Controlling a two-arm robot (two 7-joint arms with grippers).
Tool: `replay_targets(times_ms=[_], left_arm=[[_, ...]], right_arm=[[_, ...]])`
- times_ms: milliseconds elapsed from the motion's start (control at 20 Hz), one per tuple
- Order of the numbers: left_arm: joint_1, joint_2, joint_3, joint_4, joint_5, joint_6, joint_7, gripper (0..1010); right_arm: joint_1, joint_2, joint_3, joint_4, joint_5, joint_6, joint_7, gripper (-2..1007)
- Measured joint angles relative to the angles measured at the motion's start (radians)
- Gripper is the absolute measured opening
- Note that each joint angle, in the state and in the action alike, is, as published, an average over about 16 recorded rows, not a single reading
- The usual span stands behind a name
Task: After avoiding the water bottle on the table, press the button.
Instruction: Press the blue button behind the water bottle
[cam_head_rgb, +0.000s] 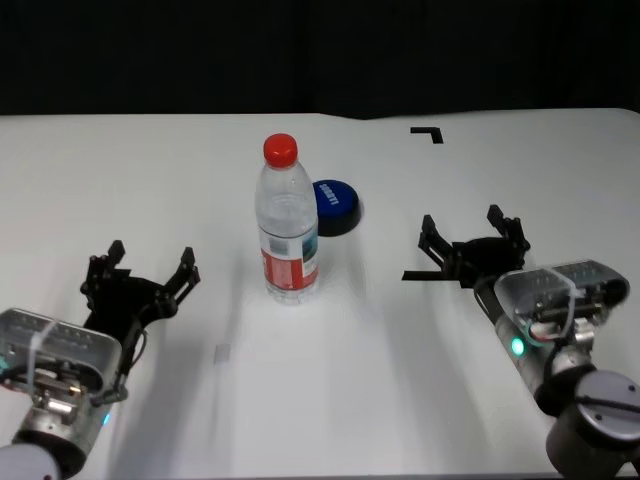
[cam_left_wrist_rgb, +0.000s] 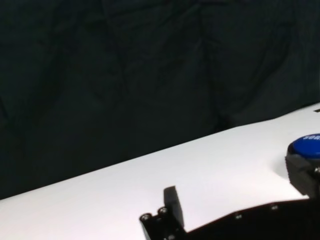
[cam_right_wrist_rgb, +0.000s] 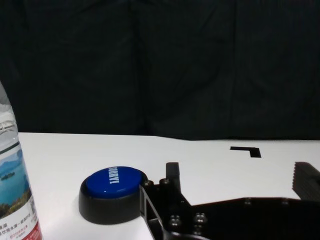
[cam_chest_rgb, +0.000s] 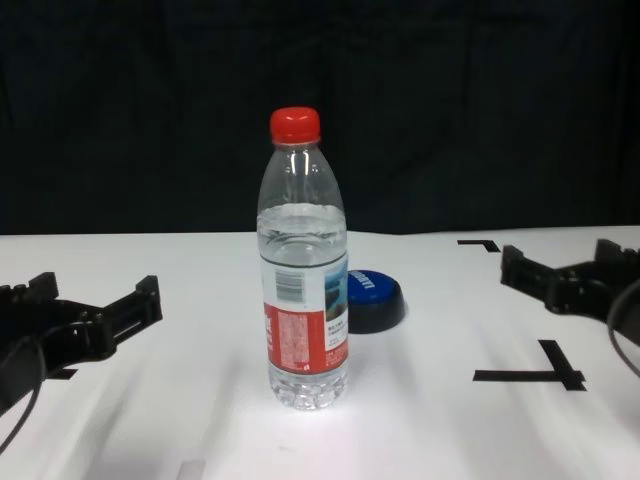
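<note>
The water bottle (cam_head_rgb: 288, 222) stands upright in the middle of the white table (cam_head_rgb: 150, 170), clear with a red cap and a red, white and blue label. The blue button (cam_head_rgb: 335, 206) on its black base sits just behind and right of the bottle. They also show in the chest view: bottle (cam_chest_rgb: 303, 262), button (cam_chest_rgb: 372, 298). The right wrist view shows the button (cam_right_wrist_rgb: 115, 192) and the bottle's edge (cam_right_wrist_rgb: 12, 190). My right gripper (cam_head_rgb: 472, 240) is open, right of the button, well above the table. My left gripper (cam_head_rgb: 142, 269) is open, left of the bottle.
Black tape marks lie on the table: a corner mark (cam_head_rgb: 428, 132) at the back right and a line (cam_head_rgb: 418, 275) under my right gripper. A dark curtain hangs behind the table's far edge.
</note>
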Motion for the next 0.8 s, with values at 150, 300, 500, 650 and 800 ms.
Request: replay_targets(times_ms=[150, 300, 500, 650, 800], left_arm=[[0.0, 0.0, 0.0, 0.0, 0.0, 0.0, 0.0, 1003], [0.0, 0.0, 0.0, 0.0, 0.0, 0.0, 0.0, 1003], [0.0, 0.0, 0.0, 0.0, 0.0, 0.0, 0.0, 1003], [0.0, 0.0, 0.0, 0.0, 0.0, 0.0, 0.0, 1003], [0.0, 0.0, 0.0, 0.0, 0.0, 0.0, 0.0, 1003]], right_arm=[[0.021, -0.004, 0.006, 0.017, -0.01, 0.002, 0.014, 1003], [0.043, -0.008, 0.012, 0.035, -0.02, 0.002, 0.026, 1003], [0.07, -0.014, 0.02, 0.061, -0.035, 0.001, 0.042, 1003], [0.09, -0.02, 0.026, 0.081, -0.046, -0.001, 0.053, 1003], [0.107, -0.024, 0.03, 0.098, -0.057, -0.002, 0.06, 1003]])
